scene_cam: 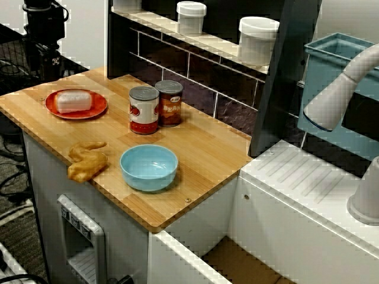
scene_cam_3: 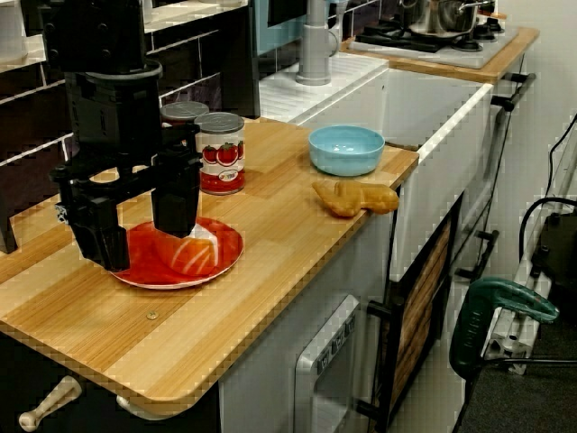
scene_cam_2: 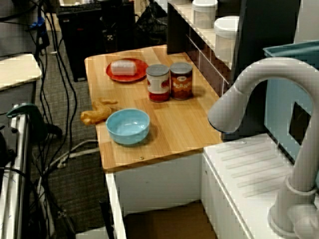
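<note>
In the view from the counter's end, my black gripper (scene_cam_3: 144, 248) hangs open just short of a red plate (scene_cam_3: 225, 248). Between its spread fingers (scene_cam_3: 176, 203) I see a pale pink-white block (scene_cam_3: 189, 255) lying on that plate; they do not touch it. From the high view the arm's black body (scene_cam: 42, 29) stands past the counter's far-left corner, behind the plate (scene_cam: 56, 109) and block (scene_cam: 73, 101). The faucet view shows the plate (scene_cam_2: 112, 73) and the gripper beyond it. Two cans (scene_cam: 144, 110) (scene_cam: 169, 103) stand beside the plate.
A light blue bowl (scene_cam: 149, 167) and a golden-brown pastry (scene_cam: 87, 161) sit near the counter's front edge. White jars (scene_cam: 257, 38) line the back shelf. A grey faucet (scene_cam_2: 249, 89) and white sink drainboard (scene_cam: 296, 177) lie to the right, with a stove and pot (scene_cam_3: 442, 18) beyond.
</note>
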Controlling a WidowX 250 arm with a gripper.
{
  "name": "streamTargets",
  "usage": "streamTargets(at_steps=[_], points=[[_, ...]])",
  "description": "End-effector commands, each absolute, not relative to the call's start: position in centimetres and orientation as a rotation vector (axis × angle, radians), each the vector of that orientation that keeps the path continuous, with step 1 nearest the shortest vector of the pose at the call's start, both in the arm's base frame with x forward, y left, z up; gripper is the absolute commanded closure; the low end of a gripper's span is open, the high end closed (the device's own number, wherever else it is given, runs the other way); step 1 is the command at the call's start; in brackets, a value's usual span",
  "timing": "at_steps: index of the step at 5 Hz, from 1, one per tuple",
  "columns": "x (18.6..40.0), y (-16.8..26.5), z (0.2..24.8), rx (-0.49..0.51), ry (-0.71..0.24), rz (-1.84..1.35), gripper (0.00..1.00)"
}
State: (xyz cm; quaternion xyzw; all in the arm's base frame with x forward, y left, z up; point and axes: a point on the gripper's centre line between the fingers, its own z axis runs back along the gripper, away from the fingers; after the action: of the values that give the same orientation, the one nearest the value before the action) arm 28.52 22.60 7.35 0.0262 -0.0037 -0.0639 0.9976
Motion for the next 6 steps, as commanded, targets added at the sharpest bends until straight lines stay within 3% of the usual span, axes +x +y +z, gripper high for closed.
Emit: streamTargets(at_steps=[1,6], points=[[28.9,24.7,8.4,0.105,-0.006,-0.144,0.0],[28.5,26.3,6.8,0.183,0.039,-0.134,0.0]])
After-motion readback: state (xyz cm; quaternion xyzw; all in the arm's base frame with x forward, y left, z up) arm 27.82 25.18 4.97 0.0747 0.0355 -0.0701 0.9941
